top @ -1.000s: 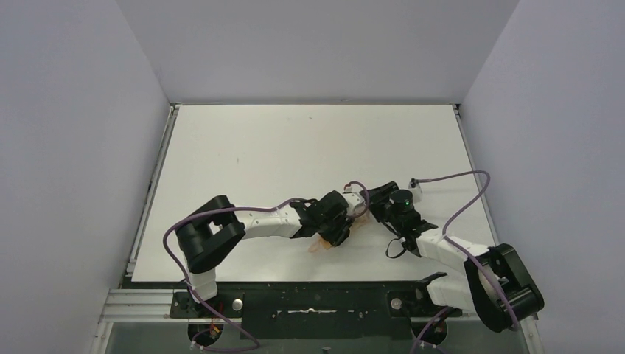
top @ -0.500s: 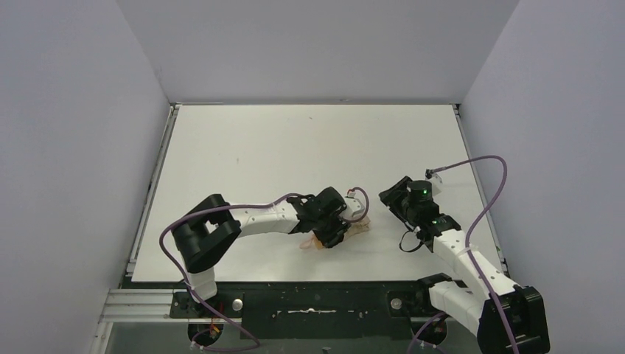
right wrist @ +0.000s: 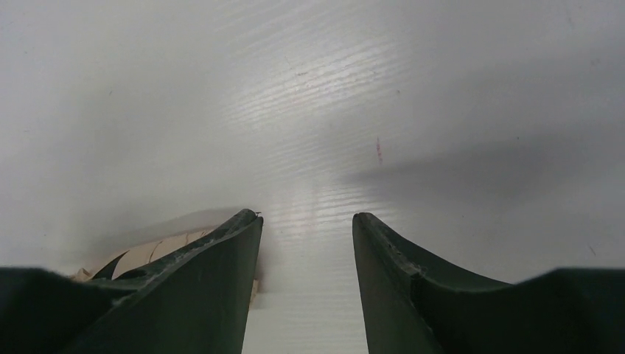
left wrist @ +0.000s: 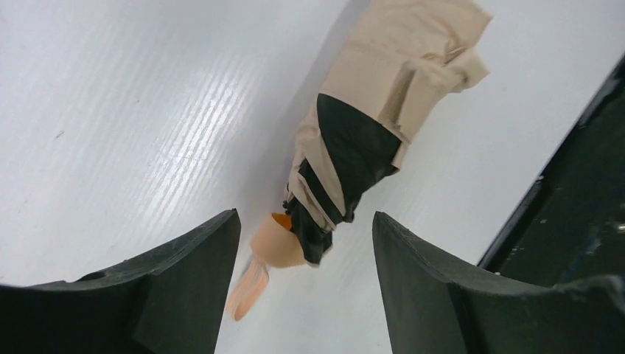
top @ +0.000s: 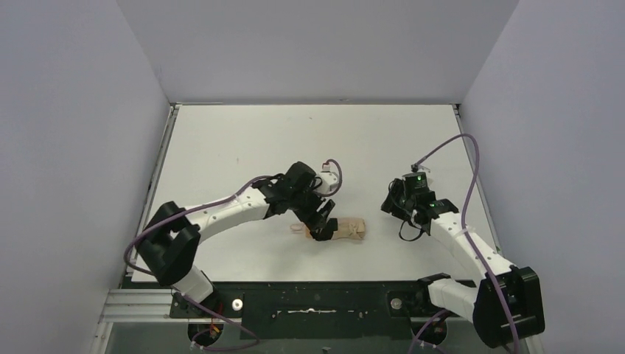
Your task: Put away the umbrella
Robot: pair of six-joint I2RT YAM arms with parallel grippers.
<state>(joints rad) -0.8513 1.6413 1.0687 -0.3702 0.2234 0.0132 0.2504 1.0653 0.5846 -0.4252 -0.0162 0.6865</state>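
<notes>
The umbrella (top: 348, 228) lies folded on the white table (top: 295, 147) near its front edge, a tan bundle wrapped by a black strap (left wrist: 354, 151). Its small tan handle (left wrist: 276, 243) and wrist loop point toward my left gripper (left wrist: 306, 217), which hovers just above that end, open, with its jaws on either side of the handle and clear of it. From above, that left gripper (top: 320, 223) sits over the umbrella's left end. Off to the right, my right gripper (top: 389, 206) is open and empty. Its own view (right wrist: 306, 217) shows a sliver of the umbrella (right wrist: 147, 251) behind its left finger.
Grey walls close in the table on three sides. The black front rail (left wrist: 582, 184) runs close beside the umbrella's near side. Purple cables loop over both arms.
My left gripper has opened and let go of the umbrella, which now rests on the table; the left arm has lifted and drawn back to the left. The right arm has drawn back to the right.
</notes>
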